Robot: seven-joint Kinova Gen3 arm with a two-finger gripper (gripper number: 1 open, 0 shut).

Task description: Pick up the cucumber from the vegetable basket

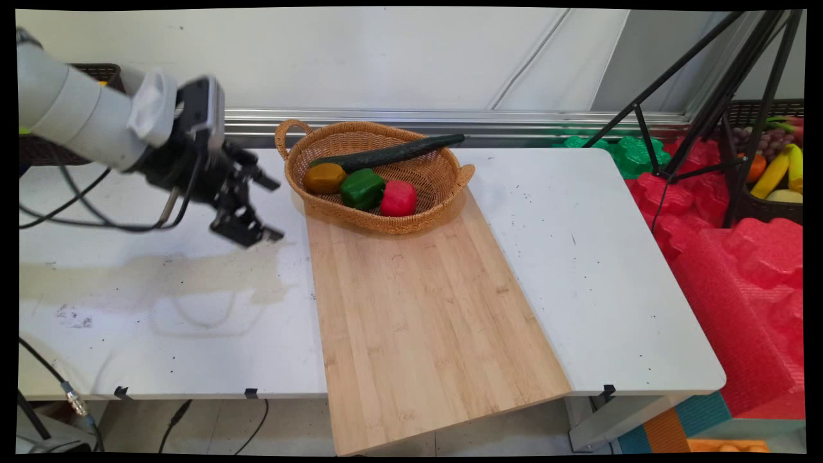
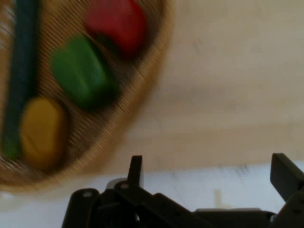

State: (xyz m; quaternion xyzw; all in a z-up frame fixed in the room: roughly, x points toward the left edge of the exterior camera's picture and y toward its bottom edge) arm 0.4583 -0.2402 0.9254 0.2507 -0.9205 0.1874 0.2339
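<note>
My black gripper (image 1: 273, 209) hangs open and empty above the white table (image 1: 578, 257), a little left of the wicker basket (image 1: 443, 193). The basket stands at the far end of a bamboo cutting board (image 1: 418, 308). Inside it lie a long dark cucumber (image 1: 392, 153), a yellow-brown potato (image 1: 325, 178), a green pepper (image 1: 362, 188) and a red pepper (image 1: 398, 198). In the hand view my gripper (image 2: 209, 173) shows wide apart fingers, with the basket (image 2: 137, 114) at the upper left holding the cucumber (image 2: 19, 76), yellow-brown potato (image 2: 42, 130), green pepper (image 2: 80, 73) and red pepper (image 2: 118, 23).
Black cables (image 1: 96, 212) trail from the arm over the table's left part. A black tripod (image 1: 707, 96) stands at the back right beside red foam (image 1: 739, 270) and a dark crate of fruit (image 1: 771, 173). The board's near end overhangs the table's front edge.
</note>
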